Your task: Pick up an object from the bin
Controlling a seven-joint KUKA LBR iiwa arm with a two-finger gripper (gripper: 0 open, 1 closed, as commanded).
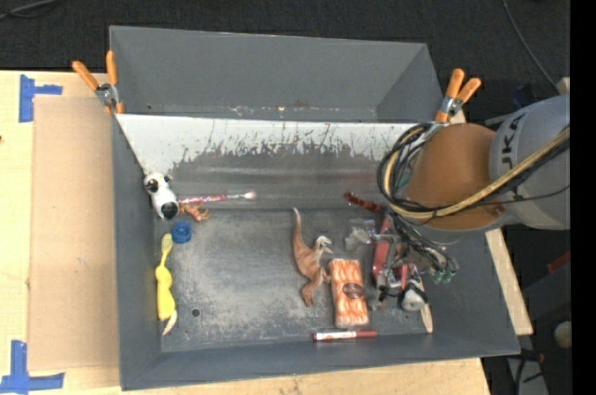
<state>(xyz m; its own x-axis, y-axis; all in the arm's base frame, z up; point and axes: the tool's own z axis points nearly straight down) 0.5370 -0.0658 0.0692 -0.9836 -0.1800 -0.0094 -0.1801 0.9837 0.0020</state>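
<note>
The tool [399, 277] sits low at the right end of the bin [251, 291], just beside an orange patterned packet [349, 292], boxy and flat-sided, with a brown plastic dinosaur [305, 255] lying past it. I can't tell whether the tool is wide or closed. To me this looks like the reaching stage, and next it needs to settle squarely over something and close.
</note>
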